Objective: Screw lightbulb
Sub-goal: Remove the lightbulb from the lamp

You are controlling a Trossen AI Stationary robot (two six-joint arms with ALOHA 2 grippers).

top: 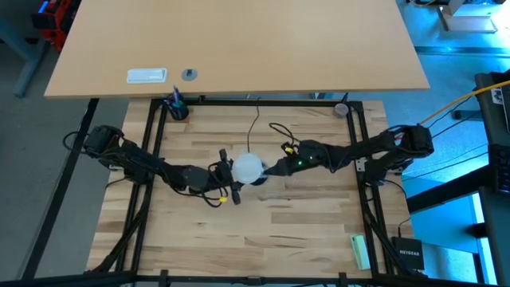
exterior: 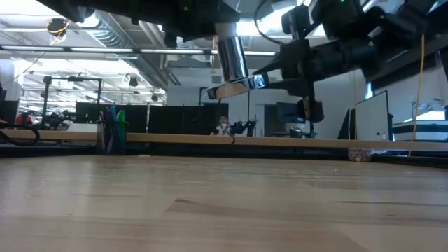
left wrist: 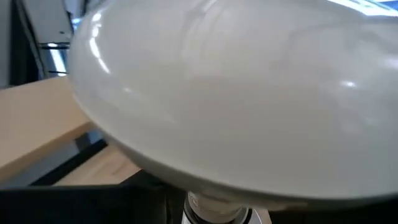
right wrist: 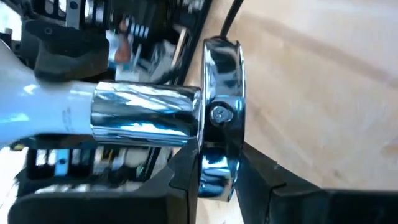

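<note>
The frosted white lightbulb hangs dome up over the table's middle, and it fills the left wrist view. Its neck runs into a chrome socket, which is seen upright in the low view. The socket ends in a round chrome flange. A thin black cord leads toward the far edge. My left gripper reaches the bulb from the left and is closing on it. My right gripper comes from the right and is shut on the socket's flange. My left gripper is closing around the lightbulb's neck, under the dome, coming level from the table's left. A dark finger lies beside the white glass; the bulb itself hides the rest of the fingers. The bulb stays upright, clear of the table. My right gripper pinches the socket's flange by its rim between its two fingers, roughly level from the table's right. The flange stands edge-on between the fingers. The socket is lifted clear of the table, with the bulb's neck in its open end.
A dark pen cup stands at the far left corner and a small pink roll at the far right. A green object lies near the front right. Black frame rails border the wooden table.
</note>
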